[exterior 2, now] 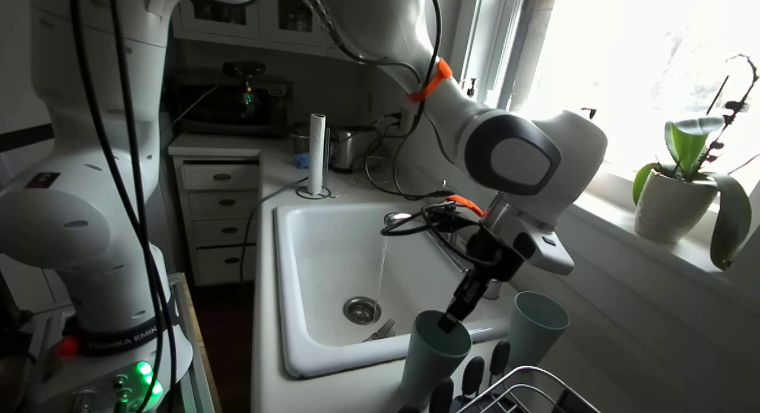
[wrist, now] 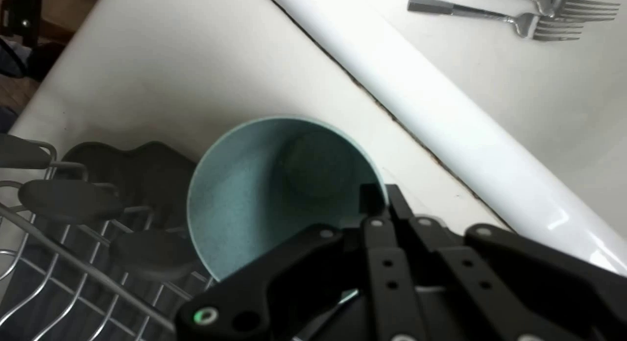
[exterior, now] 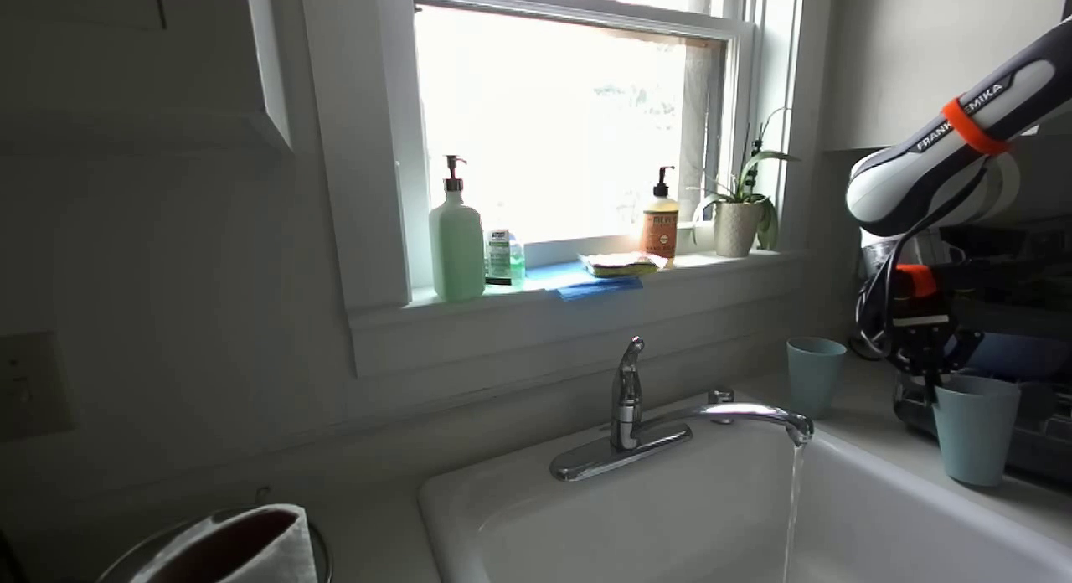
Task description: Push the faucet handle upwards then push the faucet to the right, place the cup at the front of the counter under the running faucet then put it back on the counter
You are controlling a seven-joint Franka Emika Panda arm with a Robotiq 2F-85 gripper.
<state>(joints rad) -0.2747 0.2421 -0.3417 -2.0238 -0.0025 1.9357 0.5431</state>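
Note:
The pale blue-green cup (exterior: 976,436) is upright at the counter (exterior: 883,424), beside the sink; whether its base touches is hard to tell. It also shows in the other views (exterior 2: 428,362) (wrist: 274,184). My gripper (wrist: 385,199) is shut on the cup's rim, one finger inside and one outside the wall. The gripper also shows in both exterior views (exterior: 931,386) (exterior 2: 449,323). The chrome faucet (exterior: 745,411) has its spout over the basin's side near the cups, with water running. The faucet handle (exterior: 630,369) stands raised on the base.
A second pale blue-green cup (exterior: 812,378) stands on the counter near the wall. A wire dish rack (exterior 2: 528,374) with dark handles adjoins the held cup. Forks (wrist: 526,23) lie in the white sink (exterior: 670,516). Bottles (exterior: 457,248) and a potted plant (exterior: 737,229) line the window sill.

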